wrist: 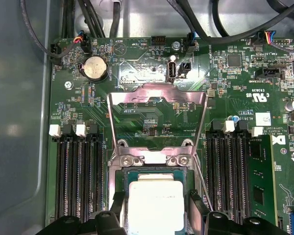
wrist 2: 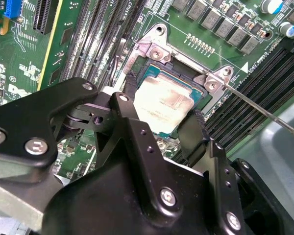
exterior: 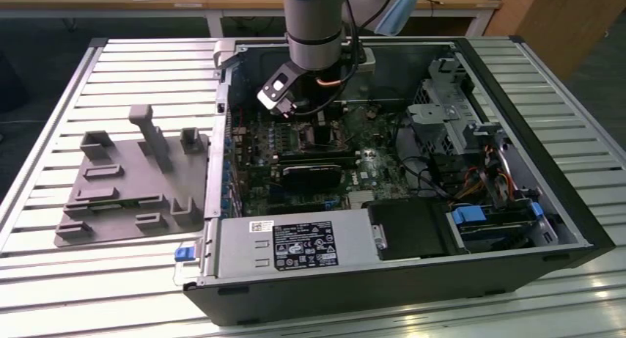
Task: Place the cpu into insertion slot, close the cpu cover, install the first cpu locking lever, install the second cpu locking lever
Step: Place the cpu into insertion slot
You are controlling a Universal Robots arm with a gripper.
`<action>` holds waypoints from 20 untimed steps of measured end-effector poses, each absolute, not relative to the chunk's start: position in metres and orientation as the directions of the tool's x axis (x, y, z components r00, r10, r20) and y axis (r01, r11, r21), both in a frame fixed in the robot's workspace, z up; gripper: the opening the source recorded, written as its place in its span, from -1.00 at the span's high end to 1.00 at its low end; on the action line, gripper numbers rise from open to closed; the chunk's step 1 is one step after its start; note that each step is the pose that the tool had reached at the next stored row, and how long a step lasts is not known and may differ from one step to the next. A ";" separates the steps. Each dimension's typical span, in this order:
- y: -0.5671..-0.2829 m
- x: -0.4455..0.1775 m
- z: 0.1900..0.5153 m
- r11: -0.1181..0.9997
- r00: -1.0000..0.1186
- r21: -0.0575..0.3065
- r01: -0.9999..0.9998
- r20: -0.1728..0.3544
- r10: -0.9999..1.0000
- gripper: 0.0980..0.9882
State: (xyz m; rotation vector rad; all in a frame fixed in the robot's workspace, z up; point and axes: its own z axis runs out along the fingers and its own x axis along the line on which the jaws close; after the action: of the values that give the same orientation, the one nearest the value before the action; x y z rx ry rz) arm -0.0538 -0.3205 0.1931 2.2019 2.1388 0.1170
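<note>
Over slatted metal table point(exterior: 146, 67), reaching down with arm point(exterior: 315, 23) into open computer case point(exterior: 547, 206); hovering low above green motherboard point(wrist: 235, 73).

Step one, under way: straddling the cpu point(wrist 2: 161, 105) at two opposite edges with open gripper point(wrist 2: 162, 110), not pressing fingers point(wrist 2: 196, 129) against it as far as both wrist views show. Seeing it rest squarely within the rim of the insertion slot point(wrist: 152, 170); not telling whether fully seated. Judging placement as nearly complete, with the chip let go.

Steps two to four, outstanding: leaving the cpu cover point(wrist: 157, 93) swung open, tipped back away from the slot, showing board circuitry through its window. Leaving one locking lever point(wrist 2: 255, 105) unhooked, sticking out as a thin wire from the slot's corner. Judging cover and both levers as not yet done.

Surroundings:
- Working between memory slots point(wrist: 78, 181) flanking the slot on both sides, near the fingers.
- Logging coin battery point(wrist: 94, 67) and cable bundles point(wrist: 103, 14) beyond the cover, well apart from the gripper.
- Logging black rectangular block point(exterior: 308, 173) near the working spot, and power supply point(exterior: 293, 246) and drive cage point(exterior: 445, 111) by the case walls.
- Logging grey fixture tray point(exterior: 108, 199) on the table outside the case, at the exterior view's left.

Obstruction: finding nothing lying across the slot; rating the loose lever wire and the memory slots as the nearest snags.
</note>
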 end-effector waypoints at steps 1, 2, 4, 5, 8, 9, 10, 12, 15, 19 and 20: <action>-0.321 -0.054 0.193 -0.029 0.029 0.103 0.994 0.006 1.000 -0.15; -0.321 -0.054 0.193 -0.029 0.029 0.103 0.994 0.006 1.000 -0.15; -0.321 -0.054 0.193 -0.029 0.029 0.103 0.994 0.006 1.000 -0.15; -0.321 -0.054 0.193 -0.029 0.029 0.103 0.994 0.006 1.000 -0.15; -0.321 -0.054 0.196 -0.029 0.029 0.103 0.994 0.006 1.000 -0.15; -0.321 -0.054 0.197 -0.029 0.029 0.103 0.994 0.006 1.000 -0.15; -0.321 -0.054 0.198 -0.029 0.029 0.103 0.994 0.006 1.000 -0.15; -0.321 -0.054 0.200 -0.029 0.029 0.103 0.994 0.006 1.000 -0.15; -0.320 -0.054 0.202 -0.029 0.029 0.103 0.994 0.006 1.000 -0.15; -0.321 -0.054 0.202 -0.029 0.029 0.103 0.994 0.006 1.000 -0.15; -0.321 -0.054 0.202 -0.029 0.029 0.103 0.994 0.006 1.000 -0.15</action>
State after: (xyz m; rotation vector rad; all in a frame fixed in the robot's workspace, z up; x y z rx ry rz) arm -0.0538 -0.3205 0.2017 2.2018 2.1388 0.1170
